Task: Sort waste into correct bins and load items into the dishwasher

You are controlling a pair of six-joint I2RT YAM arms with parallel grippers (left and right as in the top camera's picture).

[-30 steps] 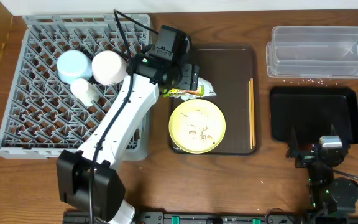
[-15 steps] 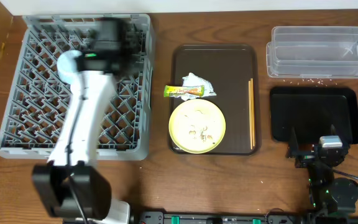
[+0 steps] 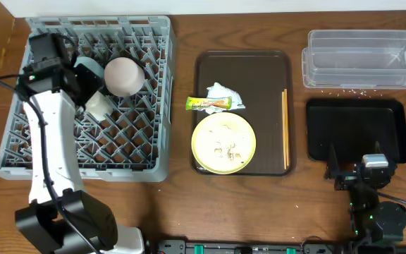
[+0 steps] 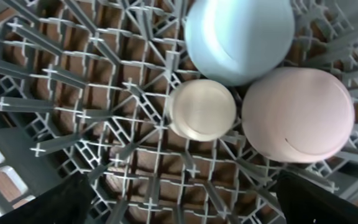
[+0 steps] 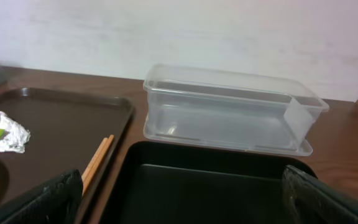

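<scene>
My left gripper [image 3: 76,81] hangs open over the grey dish rack [image 3: 146,152], nothing between its fingers [image 4: 61,202]. Below it in the rack [image 4: 73,93] sit the light blue bowl [image 4: 238,37], the small white cup [image 4: 202,109] and the pale pink bowl [image 4: 297,115], all touching. The crumpled wrapper [image 3: 217,99], the yellow plate [image 3: 223,143] with crumbs [image 3: 228,149] and the chopsticks [image 3: 285,127] lie on the brown tray [image 3: 259,67]. My right gripper [image 5: 182,205] is open over the near end of the black tray [image 5: 204,186], in front of the clear tub [image 5: 229,109].
Loose crumbs [image 3: 344,89] dot the table between the clear tub [image 3: 361,60] and the black tray [image 3: 358,130]. In the right wrist view the chopsticks [image 5: 98,162] and wrapper [image 5: 2,132] show at the left on the brown tray [image 5: 61,118].
My left arm has swung left from the brown tray's edge to the rack's far left side, its jaws spreading a little wider. The right arm has not moved.
</scene>
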